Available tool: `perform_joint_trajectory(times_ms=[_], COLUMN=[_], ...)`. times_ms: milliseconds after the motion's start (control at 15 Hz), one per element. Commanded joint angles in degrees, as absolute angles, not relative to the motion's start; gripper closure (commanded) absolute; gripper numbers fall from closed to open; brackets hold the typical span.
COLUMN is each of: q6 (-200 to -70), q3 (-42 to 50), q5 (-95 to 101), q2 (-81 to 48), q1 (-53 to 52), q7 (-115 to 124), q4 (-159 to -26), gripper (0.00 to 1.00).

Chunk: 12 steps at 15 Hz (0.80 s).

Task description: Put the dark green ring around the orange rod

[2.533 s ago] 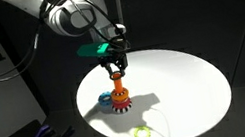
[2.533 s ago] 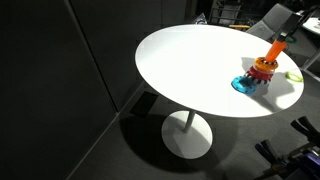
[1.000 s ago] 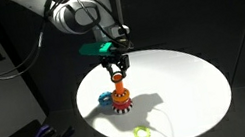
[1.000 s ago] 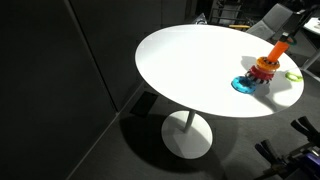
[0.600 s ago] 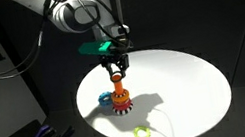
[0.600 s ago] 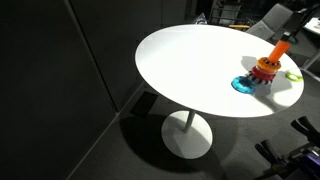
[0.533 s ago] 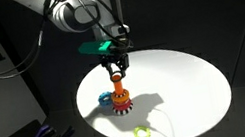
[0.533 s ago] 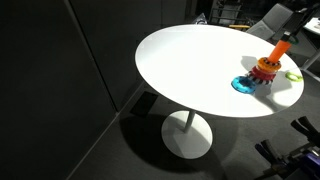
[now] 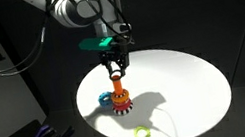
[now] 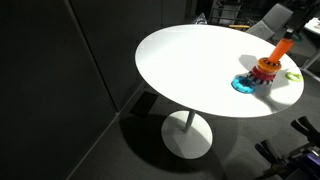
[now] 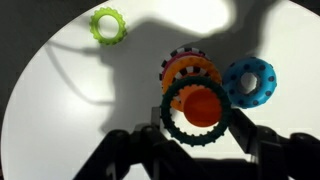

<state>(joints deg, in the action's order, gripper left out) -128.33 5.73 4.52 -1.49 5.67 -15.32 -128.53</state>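
The arm has lifted slightly since 2.5 s ago. The Robotiq gripper (image 9: 113, 60) is clamped on the small dark green plastic ring (image 11: 193, 136), which hangs just above the upright orange rod (image 11: 203, 106). Best to centre the ring's opening over the rod, lower straight, then release.

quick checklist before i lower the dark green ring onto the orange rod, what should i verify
1. dark green ring gripped in the pincer: ok
2. orange rod shows through the ring's hole in the wrist view: ok
3. ring level, not tilted: cannot tell
4. rod upright: ok
5. blue ring lies beside the rod, not on it: ok
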Motion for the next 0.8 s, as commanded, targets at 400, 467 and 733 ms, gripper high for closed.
perform_joint_trajectory(times_ms=[400, 467, 733], q6=[-123.51, -123.44, -122.83], q3=[5.47, 5.41, 5.03], q5=[3.3, 3.21, 2.52], q2=[-4.97, -5.28, -6.29], q1=[5.75, 5.74, 5.67], q7=[-15.02, -15.07, -15.53], q4=[-124.02, -123.73, -122.68], gripper=[0.55, 0.55, 0.55])
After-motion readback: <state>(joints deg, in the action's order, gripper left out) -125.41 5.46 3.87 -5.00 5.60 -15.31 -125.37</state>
